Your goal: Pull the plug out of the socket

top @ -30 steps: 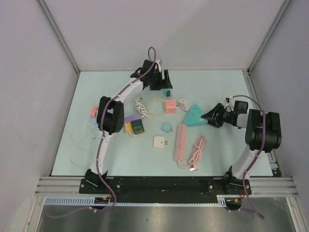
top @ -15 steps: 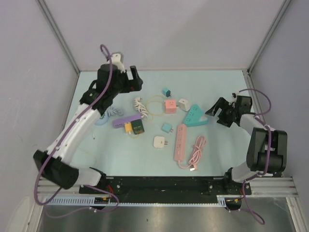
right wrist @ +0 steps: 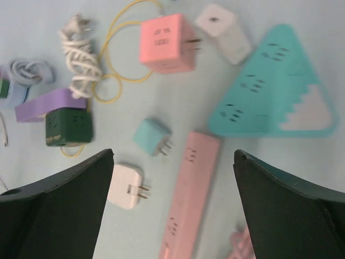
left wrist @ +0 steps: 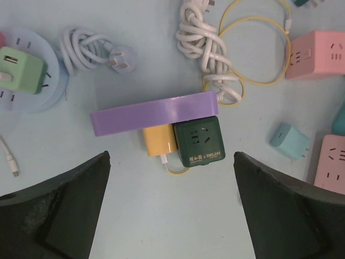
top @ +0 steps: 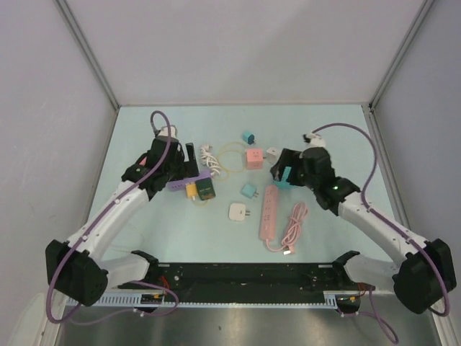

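A purple socket strip (left wrist: pixel 153 112) lies on the table with a yellow plug (left wrist: pixel 159 141) and a dark green cube adapter (left wrist: pixel 197 141) seated side by side in its near face. A thin yellow cable leaves the plug. My left gripper (left wrist: pixel 172 216) hovers open just short of them, with nothing between its fingers. In the top view the left gripper (top: pixel 189 160) sits over the strip (top: pixel 186 181). My right gripper (top: pixel 282 169) is open above a pink strip (right wrist: pixel 188 199), well right of the purple one, and holds nothing.
Loose items lie around: white plug (right wrist: pixel 125 186), light blue plug (right wrist: pixel 151 136), pink cube (right wrist: pixel 164 43), teal triangular strip (right wrist: pixel 275 91), white adapter (right wrist: pixel 222 24), coiled white cable (left wrist: pixel 207 48), pink cable (top: pixel 294 225). A round blue socket with a green plug (left wrist: pixel 21 70) lies left.
The left arm swung from the far side of the table back over the purple strip. The right arm rose and moved slightly left, staying near the teal strip. Both grippers opened wider.
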